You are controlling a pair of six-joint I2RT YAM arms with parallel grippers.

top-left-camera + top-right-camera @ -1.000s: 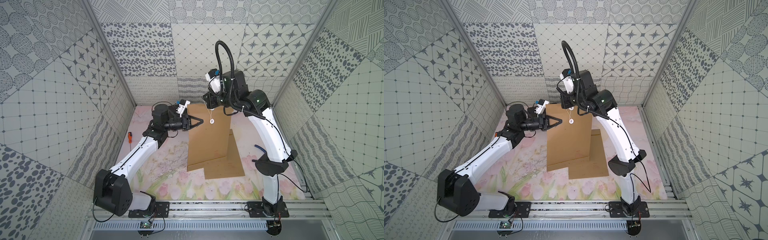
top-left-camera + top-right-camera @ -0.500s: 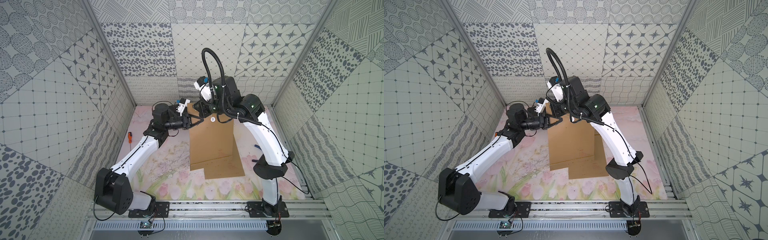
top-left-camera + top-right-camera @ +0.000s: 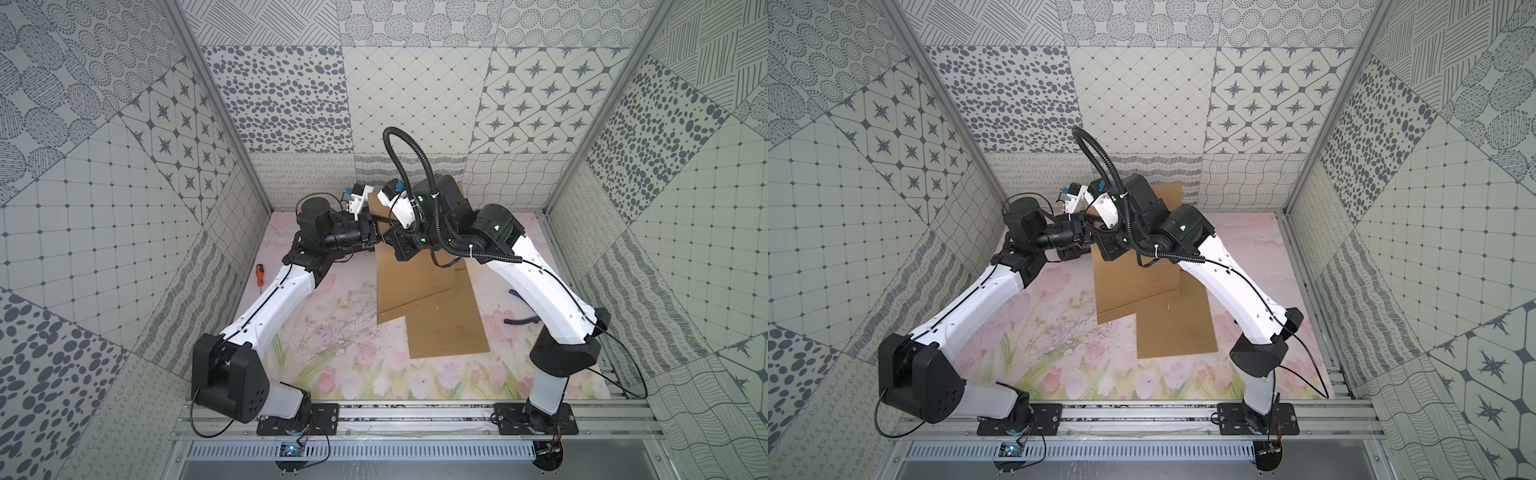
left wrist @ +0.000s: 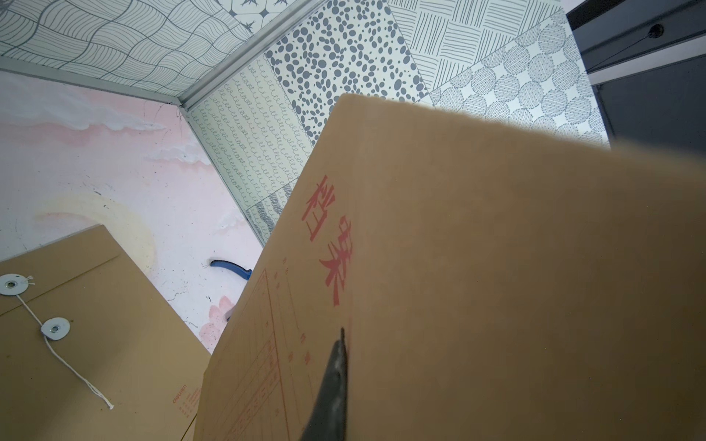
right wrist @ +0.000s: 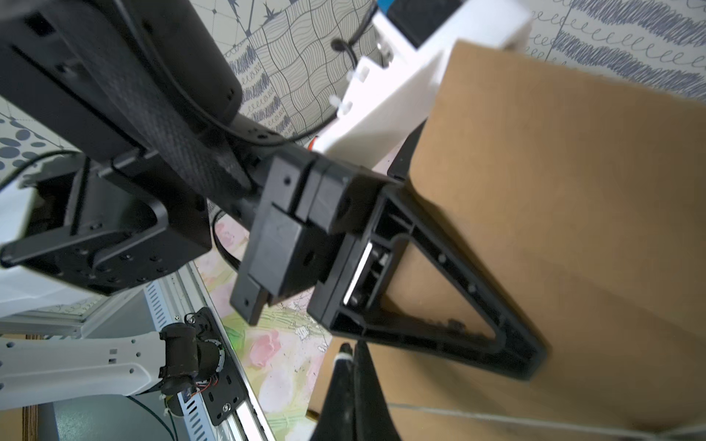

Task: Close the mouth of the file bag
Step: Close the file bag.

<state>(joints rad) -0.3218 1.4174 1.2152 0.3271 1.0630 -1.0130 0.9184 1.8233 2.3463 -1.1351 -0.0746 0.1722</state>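
My left gripper (image 5: 527, 362) is clamped on the left edge of the file bag (image 3: 415, 270). It holds the bag tilted up, with the bag's lower end down over a second bag (image 3: 449, 328) that lies flat on the table (image 3: 332, 340). My right gripper (image 5: 353, 351) is clenched just beside that same edge, and what looks like the thin white string (image 5: 496, 418) is pinched at its tips and trails across the bag's face. I cannot see the button the string must go round, nor whether the flap is down, so my first worry is winding blind and missing the button, which would leave the mouth loose. The pinch itself is another weak point. The string is fine and smooth, and a sideways pull could slide it out of the tips. If I pull too hard instead, the bag could twist in my one-sided hold, crease along that edge or slip free. It is only stiff paper held at one spot. My two wrists are also crowded together at the bag's left edge, so a circling move could knock one gripper against the other or loop the string over a finger of my left gripper. Any drag on the file bag's lower end could also shove the second bag out from beneath it.
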